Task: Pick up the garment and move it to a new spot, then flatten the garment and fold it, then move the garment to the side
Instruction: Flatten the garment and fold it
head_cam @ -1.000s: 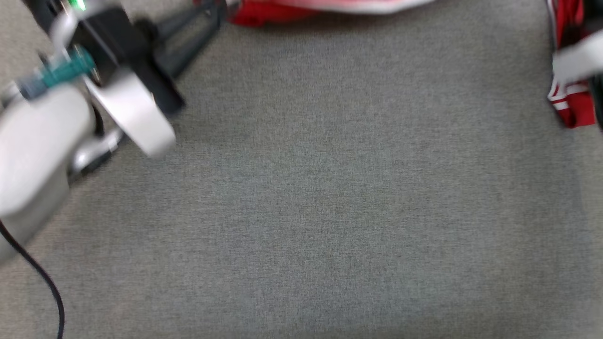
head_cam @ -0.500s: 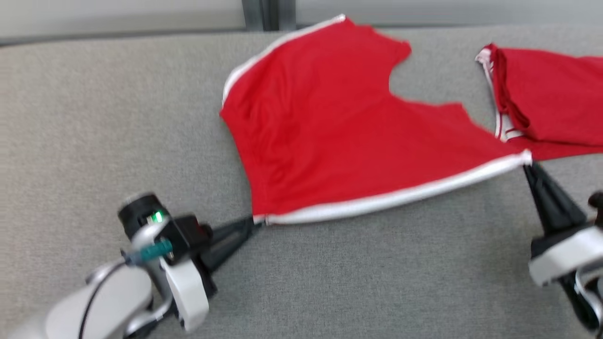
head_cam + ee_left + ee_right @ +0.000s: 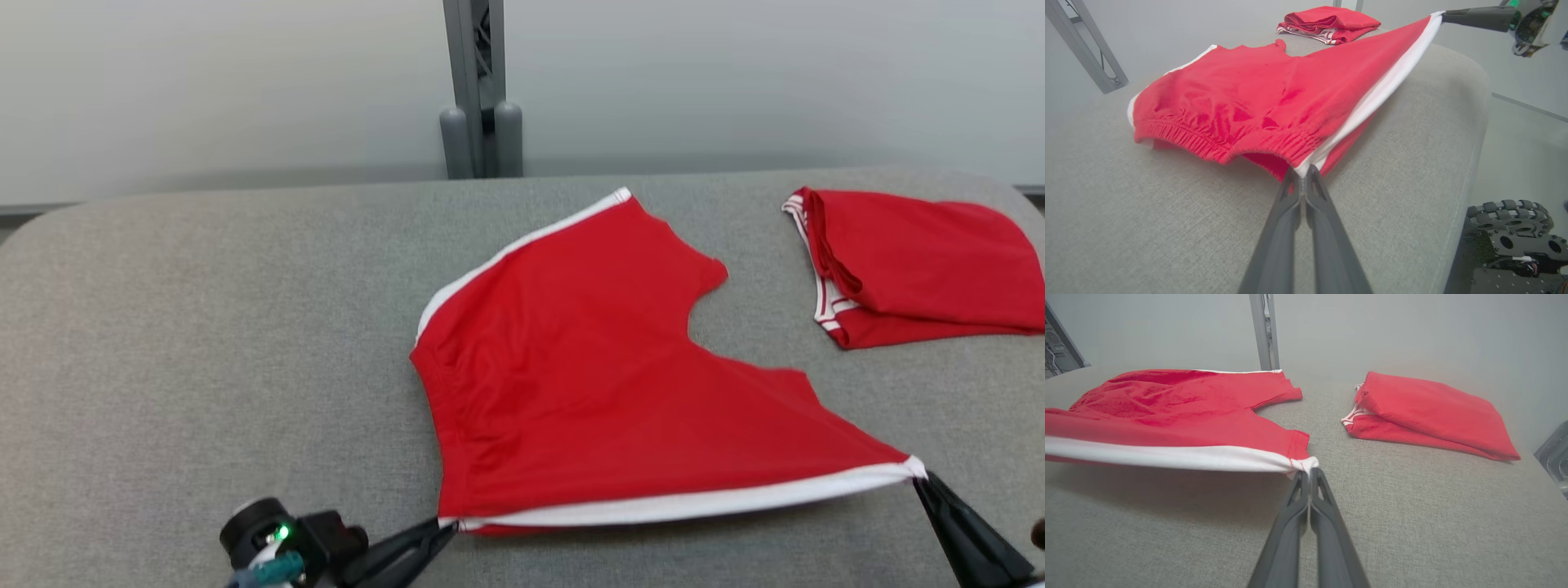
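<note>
Red fabric shorts (image 3: 604, 392) with white side stripes and a gathered elastic waistband, spread near the middle of a grey fabric-covered table (image 3: 204, 327). Far leg and most of the cloth flat on the surface; near edge raised slightly off it and pulled taut between the two grippers, the white stripe running in a straight line from one to the other.

Left gripper (image 3: 447, 527) at the lower left of the head view, long dark fingers pressed together on the waistband corner where the stripe begins. From the left wrist view, same pinch at the fingertips (image 3: 1301, 173), shorts (image 3: 1249, 98) fanning away across the table (image 3: 1126, 212), and the right gripper (image 3: 1445, 16) at the stripe's far end.

Right gripper (image 3: 922, 482) at the lower right of the head view, fingers likewise clamped tight, on the hem corner of the near leg. Seen from the right wrist view as a small bunch of white cloth caught at the tips (image 3: 1309, 473), shorts (image 3: 1167, 400) stretching off to that view's left, with a shadow on the table (image 3: 1412, 518) beneath the lifted edge.

Second red garment with white trim (image 3: 922, 269), folded, near the table's far right corner, well apart from the shorts (image 3: 1331, 22) (image 3: 1429, 412).

Grey metal post (image 3: 478, 90) upright behind the table's far edge.
</note>
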{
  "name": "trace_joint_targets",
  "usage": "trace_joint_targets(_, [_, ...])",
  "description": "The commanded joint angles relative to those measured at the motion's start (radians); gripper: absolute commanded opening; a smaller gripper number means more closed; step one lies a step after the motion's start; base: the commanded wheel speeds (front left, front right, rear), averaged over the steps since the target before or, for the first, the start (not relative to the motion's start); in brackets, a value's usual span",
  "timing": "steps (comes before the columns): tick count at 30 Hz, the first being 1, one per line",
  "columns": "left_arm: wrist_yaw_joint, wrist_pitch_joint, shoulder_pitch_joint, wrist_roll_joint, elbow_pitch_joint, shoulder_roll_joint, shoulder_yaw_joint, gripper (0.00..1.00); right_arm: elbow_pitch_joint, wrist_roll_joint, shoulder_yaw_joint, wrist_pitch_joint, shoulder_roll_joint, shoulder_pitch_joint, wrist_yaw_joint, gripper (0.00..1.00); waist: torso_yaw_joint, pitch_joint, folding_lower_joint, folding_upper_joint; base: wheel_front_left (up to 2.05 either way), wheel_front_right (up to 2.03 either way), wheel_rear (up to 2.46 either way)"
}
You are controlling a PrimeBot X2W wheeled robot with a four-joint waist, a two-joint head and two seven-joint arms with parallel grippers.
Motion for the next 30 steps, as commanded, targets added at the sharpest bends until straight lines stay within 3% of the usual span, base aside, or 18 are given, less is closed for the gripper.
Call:
trace_joint_targets(1, [0.007,-0.004,0.035,0.02,-0.006,0.005,0.016,0.0,-0.032,0.021,-0.004,-0.006,-0.019,0.039,-0.003,0.0,0.009,-0.034,0.0,0.0,0.0,0.0,0.0])
trace_joint_targets(7, [0.011,-0.004,0.113,0.027,-0.059,-0.006,0.041,0.0,-0.129,0.042,-0.038,-0.002,-0.047,0.147,-0.003,0.0,0.019,-0.08,0.0,0.0,0.0,0.0,0.0])
trace_joint_targets(14, [-0.002,0.061,0.088,-0.115,-0.06,-0.064,0.022,0.0,-0.108,0.058,0.006,0.113,-0.063,0.044,-0.002,0.0,0.043,-0.067,0.0,0.0,0.0,0.0,0.0])
trace_joint_targets(16, [-0.003,0.087,0.06,-0.161,-0.05,-0.082,0.015,0.0,-0.078,0.072,0.019,0.15,-0.072,-0.019,-0.002,0.0,0.057,-0.049,0.0,0.0,0.0,0.0,0.0])
trace_joint_targets(23, [-0.002,0.182,-0.064,-0.474,-0.077,-0.161,0.024,0.0,0.048,0.158,0.095,0.22,-0.135,-0.317,-0.002,0.0,0.132,0.059,0.0,0.0,0.0,0.0,0.0])
trace_joint_targets(30, [-0.003,0.196,-0.186,-0.63,-0.05,-0.201,0.07,0.0,0.184,0.217,0.211,0.281,-0.161,-0.576,-0.002,0.0,0.189,0.152,0.0,0.0,0.0,0.0,0.0])
